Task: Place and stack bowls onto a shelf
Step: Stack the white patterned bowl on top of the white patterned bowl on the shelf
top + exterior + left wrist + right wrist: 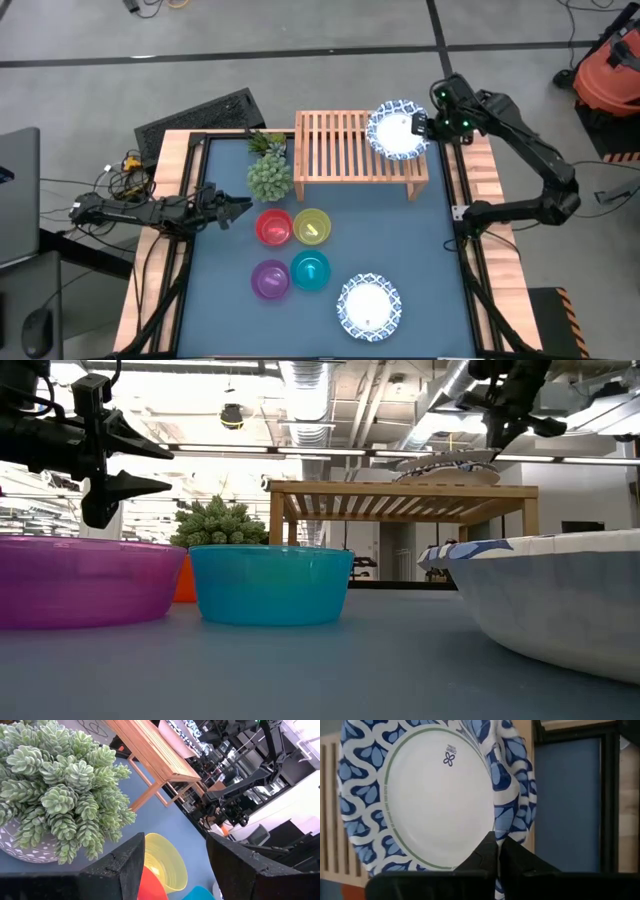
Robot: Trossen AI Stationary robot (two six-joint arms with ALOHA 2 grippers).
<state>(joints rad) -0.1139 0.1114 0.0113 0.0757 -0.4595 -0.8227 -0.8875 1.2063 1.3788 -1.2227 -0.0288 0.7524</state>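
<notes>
The light-wood shelf (pixel 350 150) stands at the table's far side. On its right end is a white bowl with a blue patterned rim (pixel 397 128), and a second such rim (pixel 530 795) shows under it. My right gripper (pixel 424 126) is shut on the upper bowl. Another white bowl (pixel 369 306) sits on the table near the front. The red (pixel 274 227), yellow (pixel 312 226), purple (pixel 270 279) and teal (pixel 310 270) bowls sit mid-table. My left gripper (pixel 240 207) is open and empty, left of the red bowl and just below the plant. My right gripper pinches the upper white bowl's blue rim (pixel 506 822) between its two fingers, on the side toward the table's right edge. The fingers come from the right, slanting down. The bowl (pixel 448 466) lies slightly tilted over the lower bowl on the shelf top.
A green spiky plant in a grey pot (pixel 268 172) stands left of the shelf, close to my left gripper. The table's wooden frame (pixel 185 180) runs along both sides. Bare blue table top (pixel 430 240) lies at the right, in front of the shelf.
</notes>
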